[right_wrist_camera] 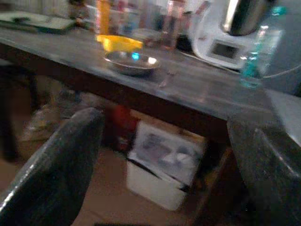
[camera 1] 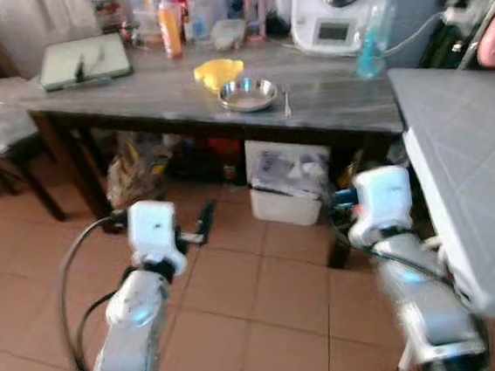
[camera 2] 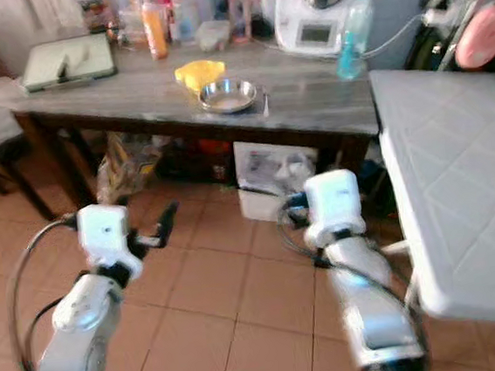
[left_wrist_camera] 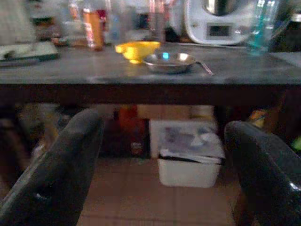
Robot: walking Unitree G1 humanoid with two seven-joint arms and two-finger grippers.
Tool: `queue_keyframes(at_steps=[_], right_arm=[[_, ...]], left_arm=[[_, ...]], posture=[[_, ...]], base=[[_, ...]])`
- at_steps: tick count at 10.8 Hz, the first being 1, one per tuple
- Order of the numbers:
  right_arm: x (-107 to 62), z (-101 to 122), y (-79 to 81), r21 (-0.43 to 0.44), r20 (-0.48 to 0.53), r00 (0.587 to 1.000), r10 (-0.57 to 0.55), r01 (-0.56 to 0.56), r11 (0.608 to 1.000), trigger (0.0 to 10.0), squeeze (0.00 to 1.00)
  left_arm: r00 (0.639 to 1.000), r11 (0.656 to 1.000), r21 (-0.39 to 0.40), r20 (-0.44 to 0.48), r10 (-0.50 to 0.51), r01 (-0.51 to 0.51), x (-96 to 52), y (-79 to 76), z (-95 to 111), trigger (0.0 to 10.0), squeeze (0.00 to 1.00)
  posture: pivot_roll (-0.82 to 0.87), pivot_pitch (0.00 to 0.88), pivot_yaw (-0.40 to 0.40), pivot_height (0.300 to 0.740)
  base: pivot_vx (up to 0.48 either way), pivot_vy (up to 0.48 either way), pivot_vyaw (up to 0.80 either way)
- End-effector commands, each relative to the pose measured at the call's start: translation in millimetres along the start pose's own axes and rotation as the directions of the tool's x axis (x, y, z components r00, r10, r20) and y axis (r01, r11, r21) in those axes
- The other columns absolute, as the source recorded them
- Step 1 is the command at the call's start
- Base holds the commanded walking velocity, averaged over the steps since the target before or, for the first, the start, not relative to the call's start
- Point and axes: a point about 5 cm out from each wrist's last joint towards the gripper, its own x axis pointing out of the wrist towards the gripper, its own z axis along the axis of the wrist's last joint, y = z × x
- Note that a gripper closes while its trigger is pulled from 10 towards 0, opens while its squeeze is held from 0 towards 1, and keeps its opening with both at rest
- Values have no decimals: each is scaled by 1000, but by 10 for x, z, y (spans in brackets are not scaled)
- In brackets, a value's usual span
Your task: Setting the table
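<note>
1. Now, the left gripper (left_wrist_camera: 160, 155) hangs wide open and empty, in front of the table (camera 1: 134, 96).
2. On the tabletop sit a yellow dish (camera 1: 218, 71), a metal bowl (camera 1: 248, 93) and a spoon (camera 1: 286, 101).
3. The right gripper (right_wrist_camera: 164, 160) is wide open too; this looks like the approach, and next the robot must close in and lift an arm.

Table (camera 1: 134, 96): steel bowl (camera 1: 247, 93), spoon (camera 1: 286, 100) beside it.
Behind bowl: yellow dish (camera 1: 218, 71).
Arms: over tiles (camera 1: 243, 326).
</note>
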Motion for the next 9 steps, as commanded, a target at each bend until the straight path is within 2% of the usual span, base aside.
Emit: queue_keyframes(at_steps=[1, 4, 5, 9], right_arm=[[-3, 0, -88, -20, 1, 1000, -25, 25, 999, 10000, 0], [0, -5, -82, -19, -6, 1000, -25, 25, 1000, 10000, 0], [0, -4, -81, -17, -6, 1000, -25, 25, 1000, 10000, 0], [0, -1, -83, -19, 0, 1000, -29, 29, 999, 10000, 0]], left_arm=[[1000, 1000, -10, 14, -21, 21, 15, -57, 25, 10000, 0], [1000, 999, -44, 9, -27, 28, 13, -74, 19, 10000, 0], [1000, 999, -40, 9, -28, 28, 14, -73, 21, 10000, 0], [999, 999, -35, 10, -37, 38, 29, -87, 28, 10000, 0]], posture=[[86, 0, 7, 740], [83, 0, 8, 740], [81, 0, 10, 740], [77, 0, 14, 740]], base=[[0, -480, 0], [0, -480, -142], [0, -480, -456], [0, -480, 0]])
